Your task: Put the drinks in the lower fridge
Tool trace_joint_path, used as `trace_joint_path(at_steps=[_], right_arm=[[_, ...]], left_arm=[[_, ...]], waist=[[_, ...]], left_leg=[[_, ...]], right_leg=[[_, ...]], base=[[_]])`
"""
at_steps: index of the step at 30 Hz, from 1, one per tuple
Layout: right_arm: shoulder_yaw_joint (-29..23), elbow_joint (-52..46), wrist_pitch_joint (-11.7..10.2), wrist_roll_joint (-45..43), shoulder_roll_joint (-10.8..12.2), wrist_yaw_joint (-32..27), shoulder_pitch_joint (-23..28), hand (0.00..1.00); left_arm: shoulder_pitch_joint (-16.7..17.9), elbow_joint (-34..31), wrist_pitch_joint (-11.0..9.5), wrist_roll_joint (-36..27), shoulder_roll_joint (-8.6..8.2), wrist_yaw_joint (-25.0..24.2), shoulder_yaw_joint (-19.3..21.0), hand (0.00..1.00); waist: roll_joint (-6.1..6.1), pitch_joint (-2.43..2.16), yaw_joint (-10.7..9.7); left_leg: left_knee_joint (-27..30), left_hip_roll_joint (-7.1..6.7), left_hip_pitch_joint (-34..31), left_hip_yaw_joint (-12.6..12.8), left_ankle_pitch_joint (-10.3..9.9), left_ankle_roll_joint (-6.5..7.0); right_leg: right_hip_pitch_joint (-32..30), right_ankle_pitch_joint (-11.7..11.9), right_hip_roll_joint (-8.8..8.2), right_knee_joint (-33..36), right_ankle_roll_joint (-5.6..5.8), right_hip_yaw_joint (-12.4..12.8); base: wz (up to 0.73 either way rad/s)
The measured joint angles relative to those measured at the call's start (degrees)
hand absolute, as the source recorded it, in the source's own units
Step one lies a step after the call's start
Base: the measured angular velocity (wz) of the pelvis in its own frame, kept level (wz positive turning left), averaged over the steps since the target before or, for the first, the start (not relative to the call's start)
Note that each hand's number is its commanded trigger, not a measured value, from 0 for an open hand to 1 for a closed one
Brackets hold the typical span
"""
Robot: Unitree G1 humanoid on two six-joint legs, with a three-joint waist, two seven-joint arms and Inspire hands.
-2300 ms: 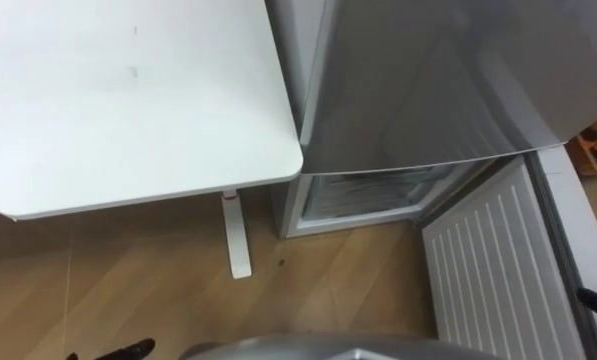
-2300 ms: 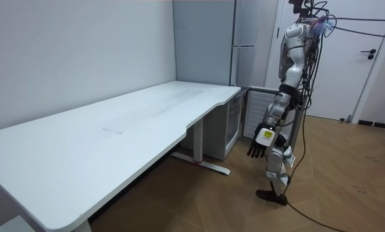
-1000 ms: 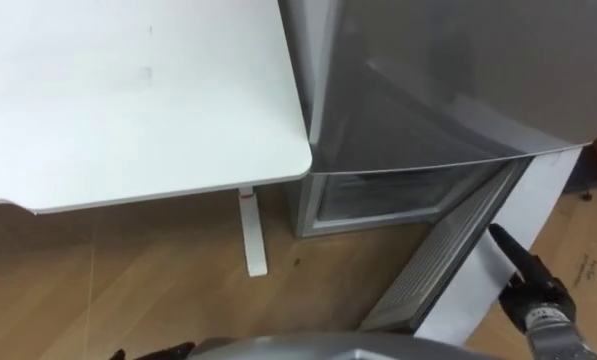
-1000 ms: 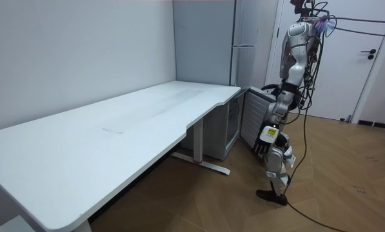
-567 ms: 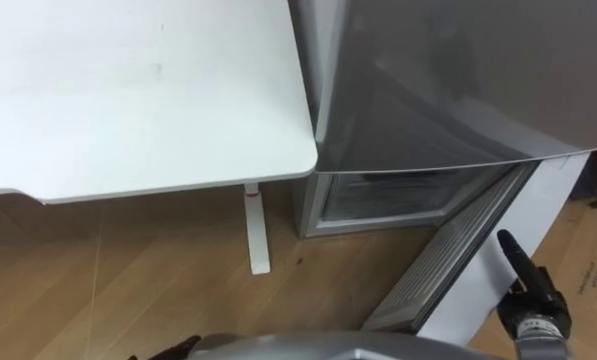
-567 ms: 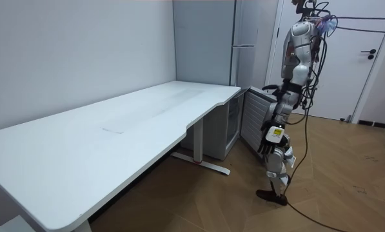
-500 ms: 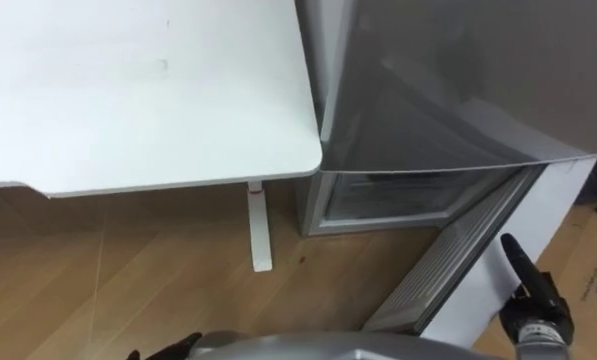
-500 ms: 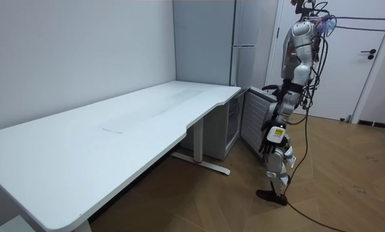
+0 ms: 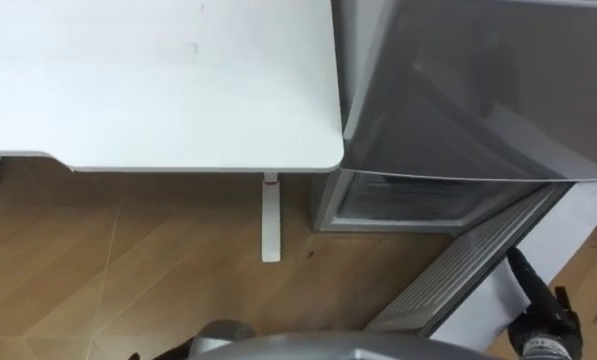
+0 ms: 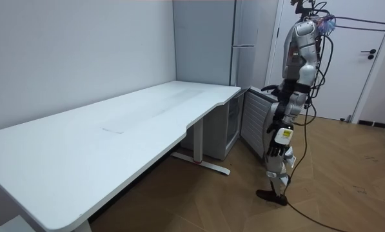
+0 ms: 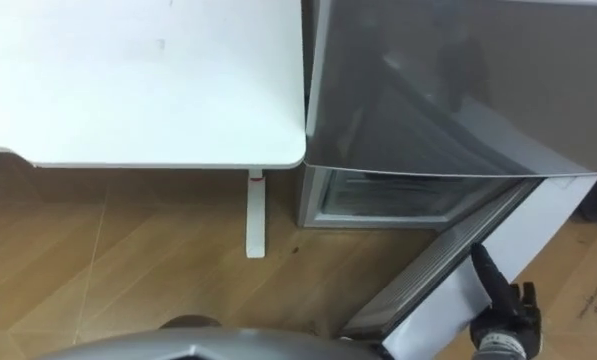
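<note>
Right hand (image 11: 503, 310) seen low beside lower fridge door (image 11: 433, 268). Fingers (image 11: 485, 268) extended straight, nothing gripped; contact with door's outer face cannot be told. Door seen half open. Lower fridge compartment (image 11: 403, 200) located beyond fingers, to left; white worktop (image 9: 158, 80) further left.

Lower fridge (image 9: 396, 200) interior mostly unreadable.
Upper door (image 9: 478, 90) overhangs it, and the half-open lower door (image 11: 430, 278) blocks the right side; what's inside blurs, can't tell contents. Right hand (image 11: 506, 315) at that door's edge is cut by the bottom edge in the 2 eye views. Left hand (image 10: 282, 138) in the room view is too small to read. Desk (image 9: 158, 80) runs off top and left.
</note>
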Motion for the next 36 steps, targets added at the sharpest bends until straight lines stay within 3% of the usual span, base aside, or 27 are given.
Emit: trace_joint_path(at_steps=[7, 11, 16, 19, 22, 24, 25, 27, 30, 33, 36], right_arm=[[0.03, 0.02, 0.01, 0.15, -0.19, 0.01, 0.0, 0.0], [0.03, -0.25, 0.0, 0.36, -0.54, 0.02, -0.33, 0.0], [0.32, -3.19, -0.01, 0.22, -1.08, -0.28, -2.71, 0.0], [3.3, -3.65, 0.53, -0.36, -0.36, 1.06, -6.16, 0.0], [6.97, -3.65, 3.85, -1.23, 0.36, 4.44, -9.32, 0.0], [11.09, -4.77, 8.62, -2.5, 0.83, 6.92, -10.8, 0.0], [12.24, -5.23, 10.04, -2.88, 0.81, 7.53, -11.23, 0.0], [15.4, -6.88, 13.76, -6.24, 3.06, 10.23, -11.76, 0.0], [18.49, -9.1, 18.1, -9.12, 3.75, 13.09, -12.55, 0.0], [18.56, -9.17, 20.68, -11.72, 3.81, 14.61, -13.19, 0.0], [18.73, -9.18, 21.87, -13.13, 3.87, 16.04, -13.07, 0.0]], left_arm=[[1.73, -0.18, 0.3, 0.88, 0.44, -0.22, -1.55, 0.0], [0.94, 0.17, 1.19, 3.32, 1.75, 0.01, -4.67, 0.0], [-1.76, 1.12, 3.03, 8.02, 2.13, 0.21, -8.51, 0.0], [-4.24, 1.6, 4.82, 11.41, 2.28, 1.05, -9.95, 0.0], [-6.05, 1.69, 5.87, 11.87, 2.33, 1.06, -11.15, 0.0], [-6.94, 1.62, 6.8, 12.01, 2.36, 1.04, -11.51, 0.0], [-7.11, 1.61, 6.91, 12.23, 2.36, 1.0, -11.49, 0.0], [-8.16, 1.5, 7.05, 12.49, 2.3, 0.69, -10.7, 0.0], [-8.33, 0.38, 7.05, 12.42, 2.47, 0.75, -9.62, 0.0], [-8.34, -1.15, 7.05, 12.42, 2.86, 1.21, -9.23, 0.0], [-8.14, -1.31, 7.04, 12.37, 2.79, 1.37, -8.91, 0.0]], waist=[[0.13, 0.03, 0.88], [0.71, 0.03, 0.93], [3.13, 0.14, 0.72], [4.11, 0.05, -0.81], [4.65, -0.2, -2.25], [4.79, -0.36, -2.12], [4.72, -0.36, -2.13], [4.15, -0.54, -1.95], [3.42, -0.5, -1.74], [2.16, -0.73, -1.88], [1.9, -0.79, -2.07]], left_leg=[[-0.03, 0.03, 0.0, 0.47, 0.0, 0.01], [-0.1, 0.04, 0.04, 0.83, 0.02, 0.06], [-0.48, 0.33, -0.21, 3.85, 0.18, 0.37], [-0.57, 0.4, -0.69, 4.75, 0.39, 0.45], [-0.47, 0.6, -0.56, 5.95, 0.38, 0.44], [-0.79, 0.67, -0.56, 7.11, 0.39, 0.4], [-0.9, 0.67, -0.6, 7.51, 0.41, 0.38], [-0.98, 0.64, -0.36, 8.23, 0.46, 0.37], [-1.06, 0.43, 0.35, 8.61, 0.46, 0.4], [-1.35, 0.23, 0.82, 9.15, 0.44, 0.44], [-2.24, 0.22, 1.65, 10.33, 0.42, 0.48]], right_leg=[[-0.53, 0.22, 0.02, -0.04, -0.09, 0.54], [-0.91, 0.56, 0.04, 0.01, -0.16, 1.17], [-3.4, 1.99, 0.54, 0.23, -0.42, 4.71], [-4.89, 2.47, 0.84, 0.61, -0.63, 6.29], [-5.58, 2.57, 0.91, 1.19, -0.79, 6.84], [-6.77, 2.56, 1.1, 1.88, -0.84, 7.99], [-7.14, 2.53, 1.11, 2.12, -0.86, 8.24], [-7.71, 2.53, 1.09, 2.44, -0.86, 8.46], [-7.73, 2.48, 0.87, 2.67, -0.78, 8.38], [-7.52, 2.52, 0.73, 2.42, -0.65, 8.25], [-7.16, 2.74, 0.8, 2.14, -0.58, 8.26]], base=[[-0.05], [-0.09], [-0.39], [-0.27], [-0.2], [-0.25], [-0.29], [-0.16], [-0.08], [-0.08], [-0.21]])
